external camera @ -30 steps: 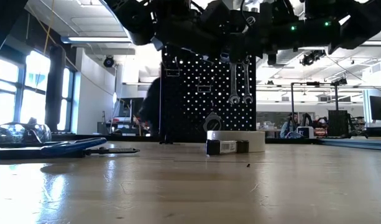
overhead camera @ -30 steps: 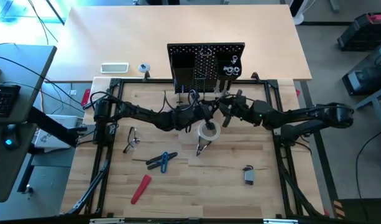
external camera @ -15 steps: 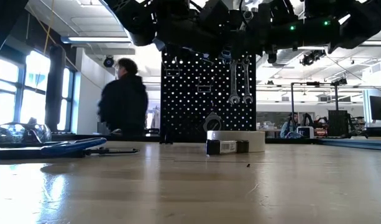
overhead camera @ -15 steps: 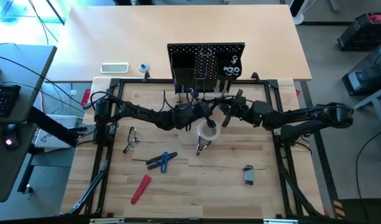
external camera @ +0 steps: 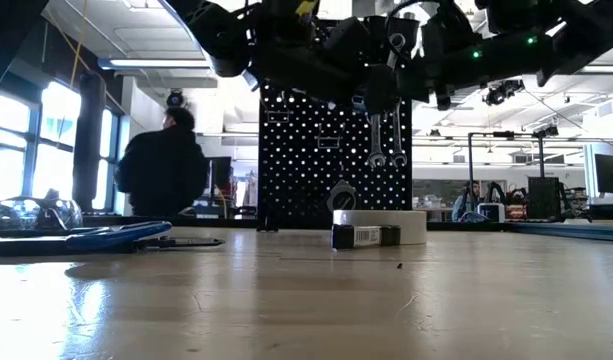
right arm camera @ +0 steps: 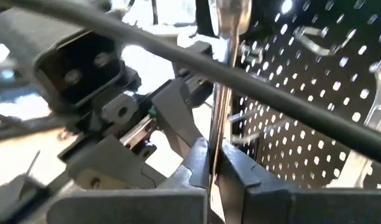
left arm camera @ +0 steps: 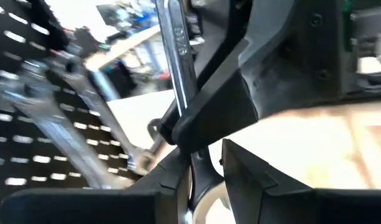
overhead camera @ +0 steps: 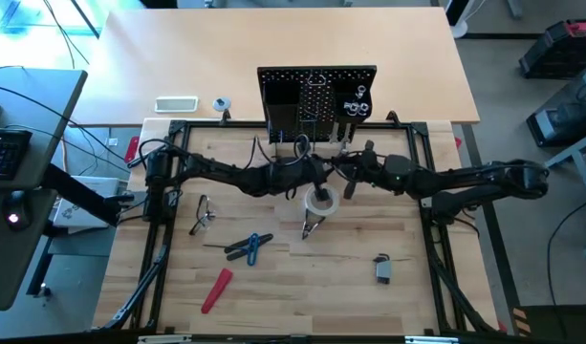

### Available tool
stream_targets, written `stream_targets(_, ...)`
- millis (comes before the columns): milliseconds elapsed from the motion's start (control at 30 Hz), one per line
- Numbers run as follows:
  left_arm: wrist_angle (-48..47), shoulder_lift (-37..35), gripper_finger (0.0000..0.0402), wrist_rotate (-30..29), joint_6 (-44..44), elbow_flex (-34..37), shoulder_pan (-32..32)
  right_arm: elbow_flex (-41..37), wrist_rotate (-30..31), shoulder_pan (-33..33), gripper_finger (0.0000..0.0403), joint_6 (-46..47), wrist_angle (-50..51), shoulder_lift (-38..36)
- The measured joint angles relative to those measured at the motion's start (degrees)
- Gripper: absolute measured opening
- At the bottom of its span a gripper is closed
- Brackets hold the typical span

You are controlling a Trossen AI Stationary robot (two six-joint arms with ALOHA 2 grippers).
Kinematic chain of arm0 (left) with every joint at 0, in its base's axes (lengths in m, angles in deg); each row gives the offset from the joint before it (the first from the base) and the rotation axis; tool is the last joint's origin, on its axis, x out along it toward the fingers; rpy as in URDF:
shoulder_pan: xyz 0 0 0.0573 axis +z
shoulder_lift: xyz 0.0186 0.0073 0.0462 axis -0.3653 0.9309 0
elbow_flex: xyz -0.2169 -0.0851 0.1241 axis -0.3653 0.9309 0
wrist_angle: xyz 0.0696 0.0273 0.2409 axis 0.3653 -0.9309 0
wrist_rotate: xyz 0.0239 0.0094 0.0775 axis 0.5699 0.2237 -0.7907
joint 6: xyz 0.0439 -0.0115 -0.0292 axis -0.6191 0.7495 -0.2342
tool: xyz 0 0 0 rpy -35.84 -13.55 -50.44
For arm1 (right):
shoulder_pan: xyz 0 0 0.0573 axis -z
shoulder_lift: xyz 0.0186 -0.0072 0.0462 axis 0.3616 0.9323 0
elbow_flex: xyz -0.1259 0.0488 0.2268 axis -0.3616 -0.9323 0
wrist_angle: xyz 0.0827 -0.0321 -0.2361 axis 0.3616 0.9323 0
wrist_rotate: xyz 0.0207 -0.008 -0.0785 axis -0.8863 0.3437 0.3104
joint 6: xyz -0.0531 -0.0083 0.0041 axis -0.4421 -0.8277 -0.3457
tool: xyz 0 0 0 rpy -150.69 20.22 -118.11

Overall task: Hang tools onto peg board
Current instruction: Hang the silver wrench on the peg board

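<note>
Two grippers meet at frame centre before the peg board [overhead camera: 316,94], right gripper [right arm camera: 214,163] and left gripper [left arm camera: 202,177] both pinching one silver wrench [left arm camera: 178,56].

The right claw [right arm camera: 215,163] has closed fully onto a silver wrench [right arm camera: 224,74], which now stands raised in front of the peg board [external camera: 336,150]. Behind the worktop [external camera: 306,300], a person [external camera: 161,165] has walked further left.

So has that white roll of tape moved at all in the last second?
No. The white tape roll lies in the same spot, just ahead of the peg board, as before.
</note>
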Motion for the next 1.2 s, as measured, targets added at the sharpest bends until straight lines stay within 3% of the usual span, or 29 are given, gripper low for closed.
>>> stream_targets(133, -1.3, 0.0, 0.0077, 6.2, 3.1, 0.0, 1.2, 0.0, -1.0, 0.1, 0.0003, 0.0, 6.6, -3.4)
stream_targets(333, -2.4, 0.0, 0.0078, 7.1, 5.2, 0.2, 2.4, 0.0, -5.3, 6.2, 0.0002, 0.1, 16.5, -10.2)
stream_targets(533, -4.5, 0.1, 0.0078, 7.4, 5.3, 0.2, 2.2, 0.1, -21.1, 18.6, 0.0002, 2.3, 24.4, -14.1)
stream_targets(800, -7.5, 0.1, 0.0078, 8.0, 4.5, 0.2, 1.4, 0.1, -34.5, 26.4, 0.0002, 1.0, 21.9, -9.6)
stream_targets(1200, -9.5, 0.1, 0.0078, 9.8, 3.6, 0.2, -0.5, 6.8, -37.9, 28.5, 0.0002, -1.8, 20.3, 0.8)
